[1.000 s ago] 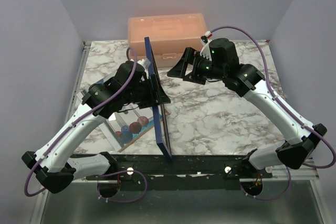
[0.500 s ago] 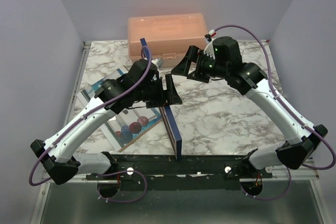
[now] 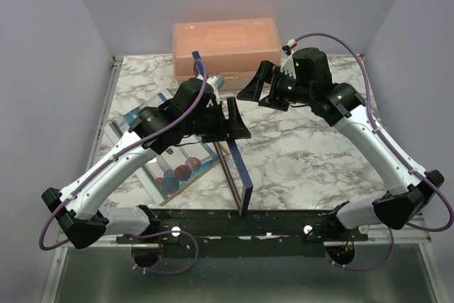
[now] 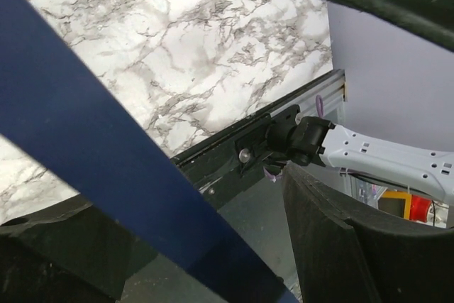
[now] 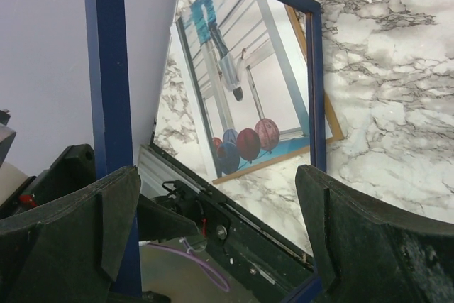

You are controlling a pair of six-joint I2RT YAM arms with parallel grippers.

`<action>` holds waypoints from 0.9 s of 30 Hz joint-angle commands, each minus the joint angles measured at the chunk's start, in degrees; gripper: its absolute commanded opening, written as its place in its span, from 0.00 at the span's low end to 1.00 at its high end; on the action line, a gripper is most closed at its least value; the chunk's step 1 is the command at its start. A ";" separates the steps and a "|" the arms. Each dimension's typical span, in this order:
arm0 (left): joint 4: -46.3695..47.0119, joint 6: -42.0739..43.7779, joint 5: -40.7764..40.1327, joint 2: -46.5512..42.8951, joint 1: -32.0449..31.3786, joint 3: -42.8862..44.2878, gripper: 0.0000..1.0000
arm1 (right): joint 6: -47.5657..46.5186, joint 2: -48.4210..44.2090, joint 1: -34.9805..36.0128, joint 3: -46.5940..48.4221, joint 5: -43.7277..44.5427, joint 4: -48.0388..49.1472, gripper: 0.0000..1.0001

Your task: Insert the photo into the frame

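frame: your navy blue
photo: white columns, teal water, red and blue balloons
table: white-grey marble
box: peach
cables: purple

A white, grey-veined marble-patterned worktop sits between plain lavender walls, with a black metal rail along its near edge.

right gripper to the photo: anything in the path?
Yes. The frame, held upright on edge by the left gripper, stands between the open right gripper and the photo lying on the table. The right wrist view sees the photo only through the frame's opening.
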 commanded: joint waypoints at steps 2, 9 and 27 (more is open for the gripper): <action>4.12 1.33 4.11 0.29 -0.35 -0.84 0.77 | -1.73 -1.01 -1.02 1.19 -1.80 -1.73 1.00; 7.77 1.98 8.82 0.53 -0.29 -1.76 0.77 | -1.77 -1.06 -2.74 0.86 -5.44 -0.69 1.00; 9.79 4.03 10.46 -5.50 -0.07 -3.02 0.77 | 1.17 -0.58 -3.49 -1.61 -19.18 5.21 0.96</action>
